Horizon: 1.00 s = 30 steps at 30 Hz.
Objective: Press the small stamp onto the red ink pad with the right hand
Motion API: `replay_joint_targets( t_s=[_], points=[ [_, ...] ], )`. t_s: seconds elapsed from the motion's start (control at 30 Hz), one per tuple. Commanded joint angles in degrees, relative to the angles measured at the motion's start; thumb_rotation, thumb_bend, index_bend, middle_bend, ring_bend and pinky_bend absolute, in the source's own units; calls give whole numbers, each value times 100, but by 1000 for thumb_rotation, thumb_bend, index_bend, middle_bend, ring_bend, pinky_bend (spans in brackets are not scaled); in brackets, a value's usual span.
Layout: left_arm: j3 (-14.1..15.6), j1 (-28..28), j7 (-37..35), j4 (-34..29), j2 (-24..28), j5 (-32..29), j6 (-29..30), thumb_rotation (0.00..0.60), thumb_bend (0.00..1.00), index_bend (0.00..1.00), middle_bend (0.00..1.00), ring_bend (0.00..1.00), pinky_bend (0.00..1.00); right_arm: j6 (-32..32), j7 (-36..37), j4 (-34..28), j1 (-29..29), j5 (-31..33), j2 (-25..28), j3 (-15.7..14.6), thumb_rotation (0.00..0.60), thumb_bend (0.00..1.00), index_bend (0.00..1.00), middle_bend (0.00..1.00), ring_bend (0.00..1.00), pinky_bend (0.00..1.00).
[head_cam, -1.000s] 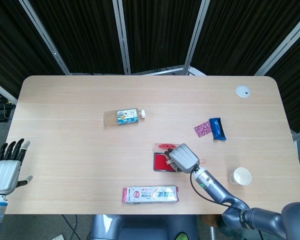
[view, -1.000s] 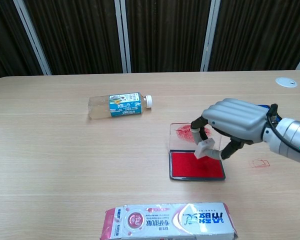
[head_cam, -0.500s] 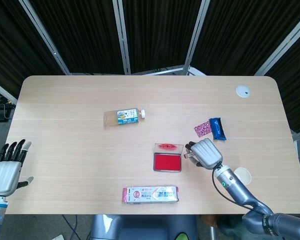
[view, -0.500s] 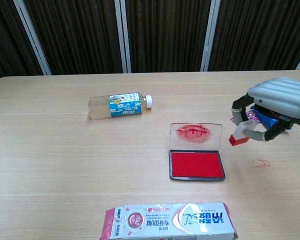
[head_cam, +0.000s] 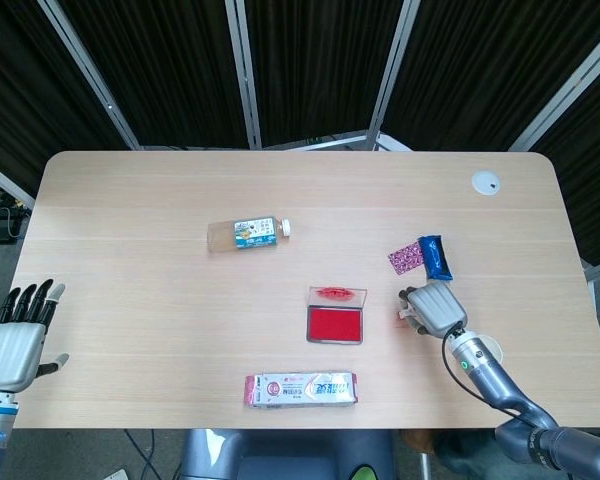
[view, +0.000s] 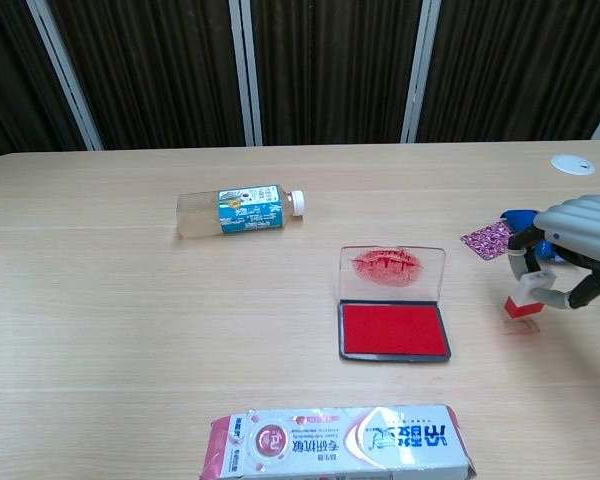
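The red ink pad [view: 394,330] [head_cam: 334,325] lies open near the table's middle front, its clear lid [view: 392,268] smeared with red ink and tilted up behind it. My right hand [view: 577,245] [head_cam: 433,309] is to the right of the pad, apart from it, pinching the small stamp [view: 525,297], a white block with a red base. The stamp's base sits on or just above the table, over a faint red mark. My left hand [head_cam: 13,340] hangs off the table's left front edge, fingers spread and holding nothing.
A clear bottle [view: 239,211] lies on its side at the back left. A long white and pink packet [view: 340,444] lies near the front edge. A pink sachet [view: 486,240] and a blue packet [head_cam: 434,256] sit by my right hand. A paper cup [head_cam: 485,350] stands front right.
My right hand carried the stamp from over the ink pad to the right and lowered it to the table beside the pad. The left hand stayed put.
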Motion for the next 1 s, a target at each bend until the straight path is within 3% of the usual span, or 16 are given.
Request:
replay_joint_targets(
  t_s=[0.03,0.23,1.0],
  points=[
    [-2,0,-2,3,0,-3,1,600,0,0,0,0,0,-17,80,84,-16,-6,-40,-7,600,471,478,523,845,1000],
    [-4,0,-24,4,5,-4,-1,600,0,0,0,0,0,-62,153,267,-34,-17,-117,-25,600,464,468,511,845,1000],
    [14,5,12,-1,-5,26,12,600,0,0,0,0,0,-21,300,328,-116,-176,-68,-116,600,276,394,419,845,1000]
  ],
)
